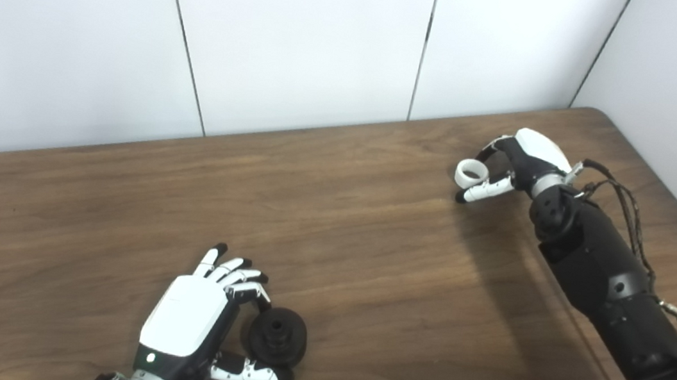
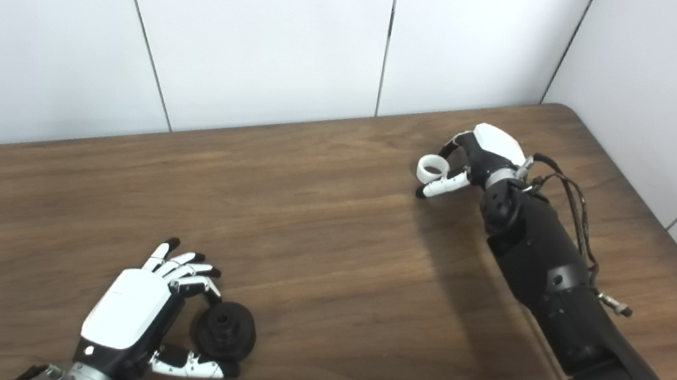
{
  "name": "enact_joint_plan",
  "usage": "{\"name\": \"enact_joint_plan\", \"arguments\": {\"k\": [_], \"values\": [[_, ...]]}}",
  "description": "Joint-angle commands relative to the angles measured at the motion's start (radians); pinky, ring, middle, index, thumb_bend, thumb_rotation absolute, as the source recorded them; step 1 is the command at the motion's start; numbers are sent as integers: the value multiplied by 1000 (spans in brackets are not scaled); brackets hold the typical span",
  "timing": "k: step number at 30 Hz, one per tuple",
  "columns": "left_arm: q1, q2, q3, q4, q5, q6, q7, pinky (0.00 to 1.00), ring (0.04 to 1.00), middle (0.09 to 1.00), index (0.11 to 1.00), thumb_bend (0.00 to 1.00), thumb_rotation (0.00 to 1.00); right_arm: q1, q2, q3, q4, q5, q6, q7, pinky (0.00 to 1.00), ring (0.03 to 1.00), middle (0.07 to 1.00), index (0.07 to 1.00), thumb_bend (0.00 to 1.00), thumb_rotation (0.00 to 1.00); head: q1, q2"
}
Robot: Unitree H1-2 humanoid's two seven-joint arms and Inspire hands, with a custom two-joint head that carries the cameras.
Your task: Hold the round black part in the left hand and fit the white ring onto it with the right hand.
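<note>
The round black part [image 1: 277, 336] sits low at the table's near edge, between the thumb and a curled finger of my left hand [image 1: 187, 320]. That hand's other fingers stretch away from the part. Far off at the back right, my right hand [image 1: 526, 161] pinches the white ring [image 1: 472, 173] between thumb and fingers, just above the tabletop. The ring's opening faces up. The two hands are wide apart, with a broad stretch of table between them.
The brown wooden table [image 1: 370, 245] ends at white wall panels behind and on the right. Its rounded far right corner [image 1: 593, 113] is close to my right hand. My black right forearm [image 1: 611, 281] runs along the right side.
</note>
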Motion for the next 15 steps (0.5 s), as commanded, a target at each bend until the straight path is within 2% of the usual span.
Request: {"name": "enact_joint_plan", "arguments": {"k": [1, 5, 6, 8, 15], "values": [[7, 19, 3, -12, 20, 5, -19, 1000, 871, 771, 484, 524, 55, -57, -15, -4, -18, -13, -2, -14, 978, 1000, 899, 654, 808, 313, 0, 0], [6, 20, 2, -12, 23, 5, -21, 1000, 872, 771, 484, 524, 55, -55, -17, -2, -8, -5, -26, -22, 917, 980, 882, 610, 779, 275, 0, 0], [6, 20, 2, -13, 23, 5, -21, 1000, 872, 771, 484, 524, 55, -55, -17, -3, -5, -1, -32, -24, 921, 970, 863, 530, 606, 194, 0, 0], [7, 21, 1, -16, 25, 7, -24, 1000, 872, 772, 484, 524, 55, -50, -13, -10, -15, 7, -28, -22, 918, 983, 856, 504, 549, 166, 1, 3], [7, 20, -1, -16, 32, 8, -21, 1000, 873, 774, 484, 525, 56, -36, 8, -30, -32, 24, -29, -49, 900, 1000, 856, 487, 521, 136, 1, 3]]}}
